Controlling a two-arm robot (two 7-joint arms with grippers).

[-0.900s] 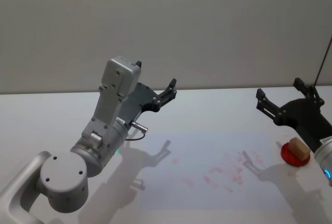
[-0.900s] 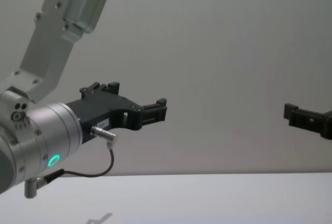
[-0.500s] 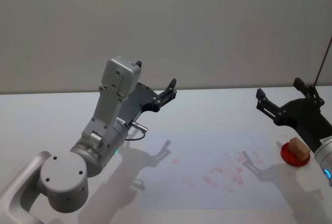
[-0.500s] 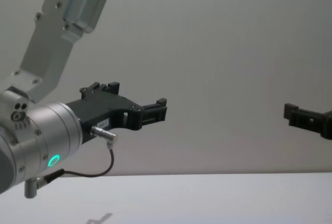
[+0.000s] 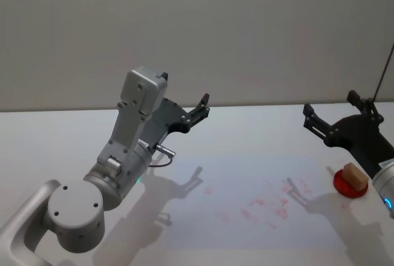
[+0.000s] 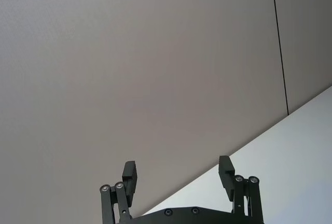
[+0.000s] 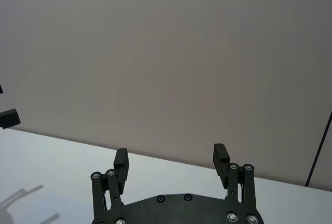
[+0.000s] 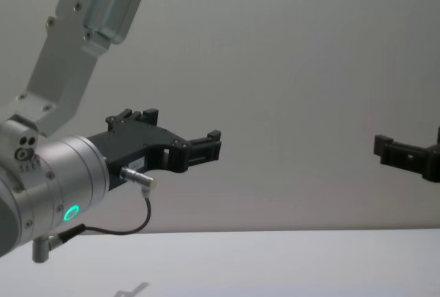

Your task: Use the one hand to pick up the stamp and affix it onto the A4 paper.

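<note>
Stamp (image 5: 352, 174) sits on the red dish (image 5: 340, 187) at the right of the bench (image 5: 61, 137); nothing else is in the dish. Your right end effector (image 5: 329, 103) hangs wide open and empty, above and just behind it. Left end effector (image 5: 204, 104) is wide open too, parked high on the left. Risk: an off-centre pinch could tip the block or drag the dish toward the red-marked paper (image 5: 246, 180).

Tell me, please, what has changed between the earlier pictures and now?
The right gripper, open and empty, has shifted very slightly toward the robot's left. Nothing was taken or released. The stamp still sits on its red pad; the left gripper stays raised and open.
</note>
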